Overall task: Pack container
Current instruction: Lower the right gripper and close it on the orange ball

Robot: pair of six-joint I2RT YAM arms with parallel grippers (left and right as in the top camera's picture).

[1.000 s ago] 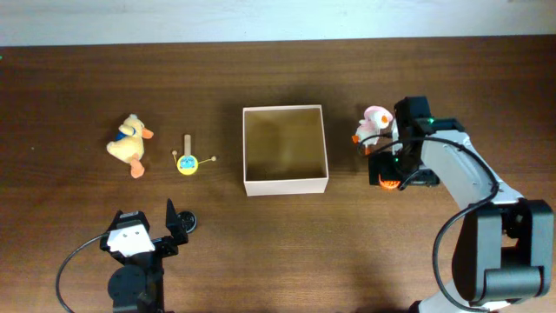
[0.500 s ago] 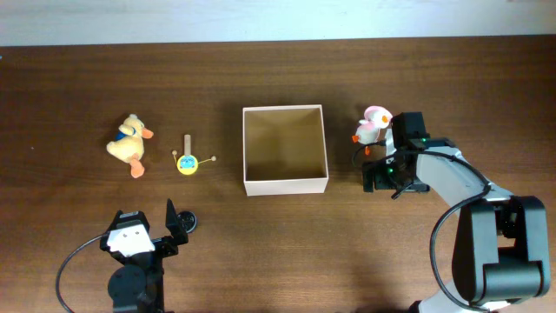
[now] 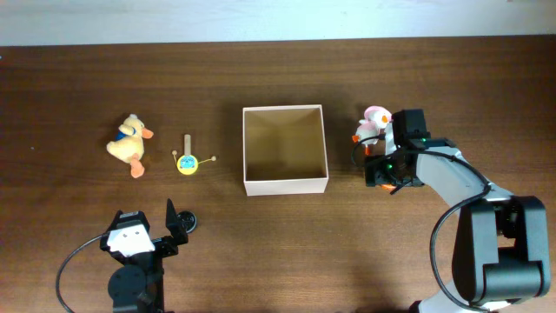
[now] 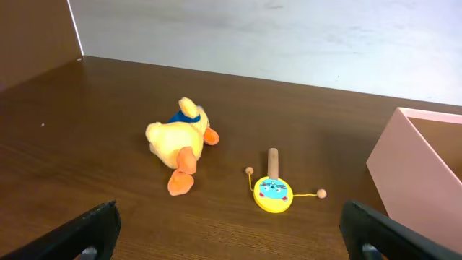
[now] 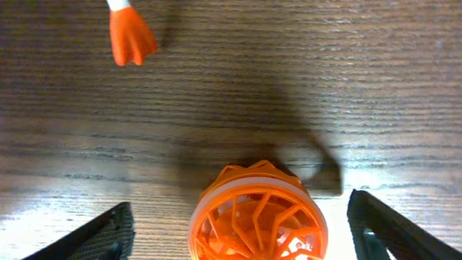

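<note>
Orange lattice toy sits centred between my right claw's wide-spread fingers. The container lies to its left, near.

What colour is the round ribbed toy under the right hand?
The toy is orange with a whitish band; the right wrist view shows it best.
</note>
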